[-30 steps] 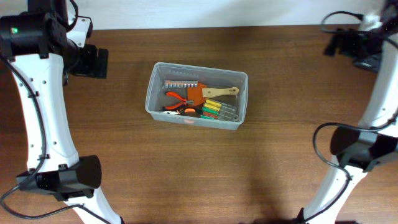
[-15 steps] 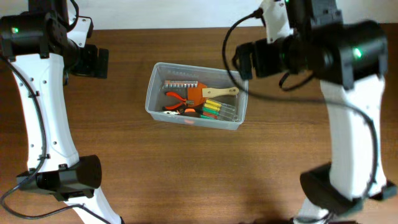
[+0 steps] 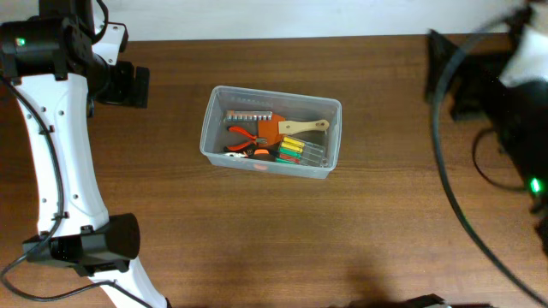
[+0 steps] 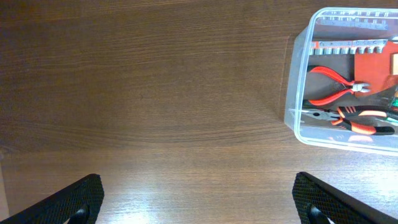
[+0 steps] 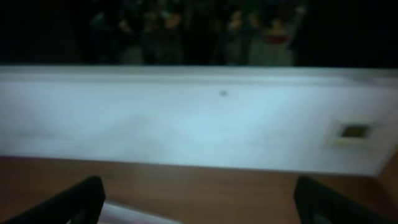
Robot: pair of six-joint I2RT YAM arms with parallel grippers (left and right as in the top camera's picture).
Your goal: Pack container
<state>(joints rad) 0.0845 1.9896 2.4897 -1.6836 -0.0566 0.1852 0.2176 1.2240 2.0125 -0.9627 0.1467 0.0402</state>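
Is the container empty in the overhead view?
No, the container holds red-handled pliers, a wooden-handled tool and several other tools.

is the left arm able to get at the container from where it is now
Probably yes: the left gripper is open, and only bare table lies between it and the container, which has no lid on.

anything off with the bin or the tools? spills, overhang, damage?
Nothing stands out. The container sits upright on the table, turned only slightly off square to the table edge, with no visible cracks. The red pliers, wooden-handled brush and screwdrivers all lie inside, nothing poking over the rim.
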